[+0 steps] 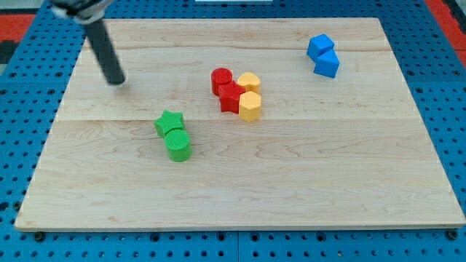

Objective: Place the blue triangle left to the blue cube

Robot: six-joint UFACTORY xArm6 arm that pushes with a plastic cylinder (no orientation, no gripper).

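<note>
My tip (116,81) ends a matt black rod above a pale, smooth wooden board (240,189) with visible grain and plank seams, where the blue cube (320,46), blue triangle (327,65) and other blocks look like matt plastic.

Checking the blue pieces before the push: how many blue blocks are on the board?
2. One blue block sits near the view's top right; the other blue block touches it just below. Nothing seems to hide more. My tip is far off at the view's left.

No readable txt, labels, brands or nos. anywhere: not on blocks, surface (291,182), or rod.
</note>
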